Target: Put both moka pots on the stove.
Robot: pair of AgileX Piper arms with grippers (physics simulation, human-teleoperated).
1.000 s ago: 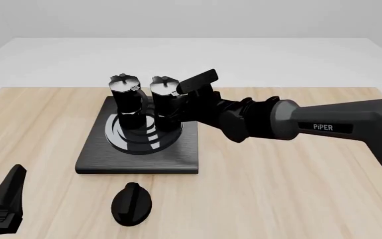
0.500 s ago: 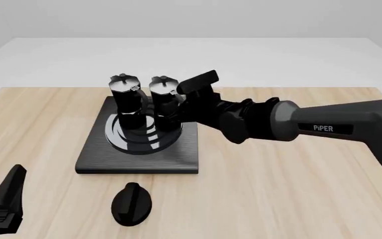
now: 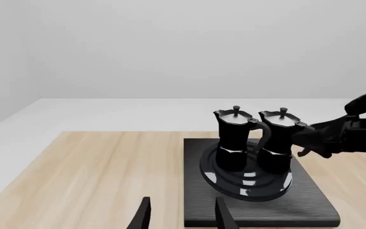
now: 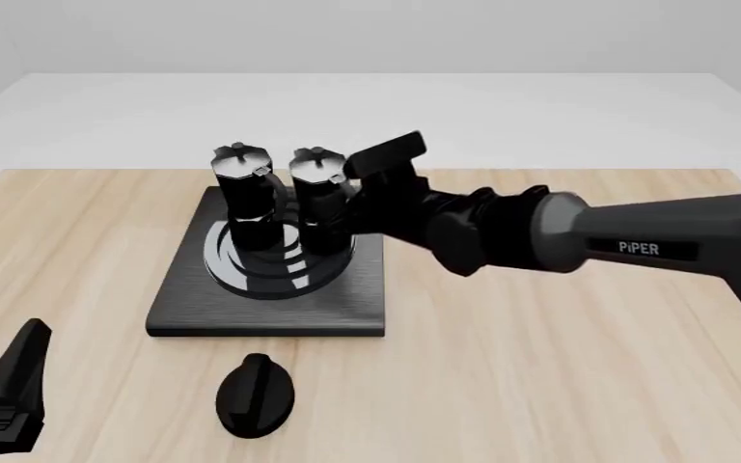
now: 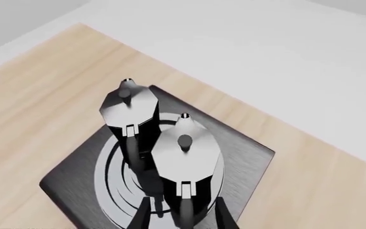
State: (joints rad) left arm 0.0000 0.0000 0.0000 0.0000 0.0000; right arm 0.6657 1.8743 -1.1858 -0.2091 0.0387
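Two black moka pots with silvery lids stand upright side by side on the ringed burner of the stove, a flat black slab. In the front view one pot is on the left and the other on the right. My right gripper is open just right of the right pot, its fingers on either side of that pot's handle side. The left pot stands just beyond it. My left gripper is open and holds nothing, low at the near left, far from the stove.
A black oval knob lies on the wooden table just in front of the stove's near edge. The right arm stretches across the table from the right. A pale surface lies beyond the table's far edge.
The right arm has hardly moved, its gripper still at the right pot. Both pots and the left gripper have stayed put.
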